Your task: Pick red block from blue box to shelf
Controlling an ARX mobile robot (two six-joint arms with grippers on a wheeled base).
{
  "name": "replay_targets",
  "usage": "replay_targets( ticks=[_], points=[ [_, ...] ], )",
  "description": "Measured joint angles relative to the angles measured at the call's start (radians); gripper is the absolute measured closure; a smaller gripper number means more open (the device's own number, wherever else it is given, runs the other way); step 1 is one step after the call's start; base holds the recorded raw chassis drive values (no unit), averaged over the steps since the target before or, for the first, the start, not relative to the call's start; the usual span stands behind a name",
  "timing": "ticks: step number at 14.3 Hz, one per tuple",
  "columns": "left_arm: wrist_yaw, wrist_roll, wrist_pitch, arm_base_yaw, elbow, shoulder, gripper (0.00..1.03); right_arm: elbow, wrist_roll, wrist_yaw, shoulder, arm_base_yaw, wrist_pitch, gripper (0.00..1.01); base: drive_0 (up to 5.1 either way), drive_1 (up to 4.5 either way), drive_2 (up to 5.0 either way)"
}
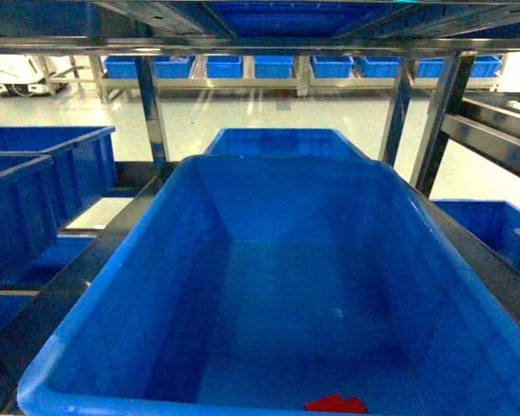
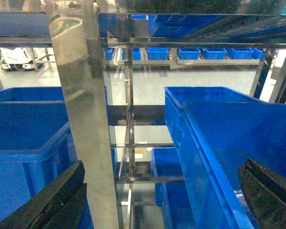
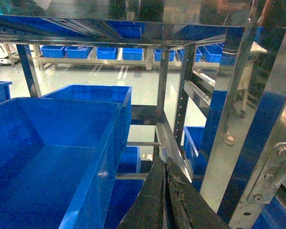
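Noting: red block (image 1: 336, 404) lies on the royal-blue bin (image 1: 113, 286) floor on the shelf (image 2: 83, 119); left gripper (image 2: 157, 200) spread, right gripper (image 3: 166, 200) closed, empty. Your risk: withdrawing arms clip steel posts.

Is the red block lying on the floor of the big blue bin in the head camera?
Yes, the red block lies on the bin floor at its near edge, no gripper near it.

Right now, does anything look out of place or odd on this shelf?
Little stands out. The big blue bin sits square on the shelf and holds only a small red object against its near wall, cut off by the picture's bottom edge. Nothing looks spilled or damaged.
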Motion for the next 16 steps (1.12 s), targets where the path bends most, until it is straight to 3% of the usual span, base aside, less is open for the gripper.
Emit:
replay_targets(
  ticks=[1, 4, 9, 16],
  points=[
    [0.0, 0.0, 0.0, 0.0, 0.0, 0.0, 0.05, 0.0, 0.0, 0.0, 0.0, 0.0, 0.0, 0.99, 0.0, 0.0, 0.0],
    [0.0, 0.0, 0.0, 0.0, 0.0, 0.0, 0.05, 0.0, 0.0, 0.0, 0.0, 0.0, 0.0, 0.72, 0.0, 0.0, 0.0],
    [0.0, 0.0, 0.0, 0.0, 0.0, 0.0, 0.05, 0.0, 0.0, 0.0, 0.0, 0.0, 0.0, 0.04, 0.0, 0.0, 0.0],
    [0.0, 0.0, 0.0, 0.0, 0.0, 0.0, 0.05, 0.0, 0.0, 0.0, 0.0, 0.0, 0.0, 0.03, 0.0, 0.0, 0.0]
  ],
)
